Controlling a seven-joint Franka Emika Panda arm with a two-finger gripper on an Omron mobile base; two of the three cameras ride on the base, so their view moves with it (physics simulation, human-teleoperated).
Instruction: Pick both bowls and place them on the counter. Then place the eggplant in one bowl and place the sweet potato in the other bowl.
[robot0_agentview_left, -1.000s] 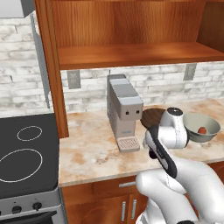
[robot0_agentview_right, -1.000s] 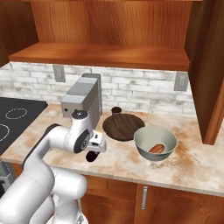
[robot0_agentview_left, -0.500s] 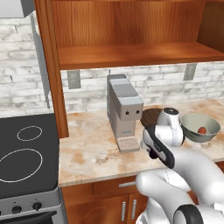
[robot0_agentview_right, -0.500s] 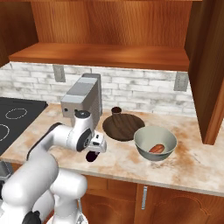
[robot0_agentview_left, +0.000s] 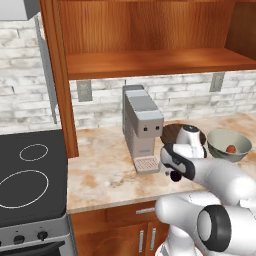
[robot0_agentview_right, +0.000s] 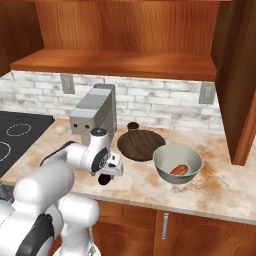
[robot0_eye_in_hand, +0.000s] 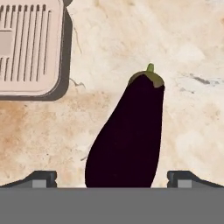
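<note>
At lower centre of the hand view the eggplant (robot0_eye_in_hand: 127, 138) lies on the marbled counter (robot0_eye_in_hand: 183, 52), stem toward the top, between the spread, empty fingers (robot0_eye_in_hand: 41, 178). It looks glossy, light and firm, so likely slippery: I would close across its fat lower body. Right of it in the right base view wait the wooden bowl (robot0_agentview_right: 141, 145) and the grey-green bowl (robot0_agentview_right: 177, 164) holding the sweet potato (robot0_agentview_right: 179, 169).

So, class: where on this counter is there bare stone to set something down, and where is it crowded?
Free: the counter between stovetop and coffee machine; also right of the grey-green bowl. Crowded: machine, eggplant, open gripper and wooden bowl.
</note>
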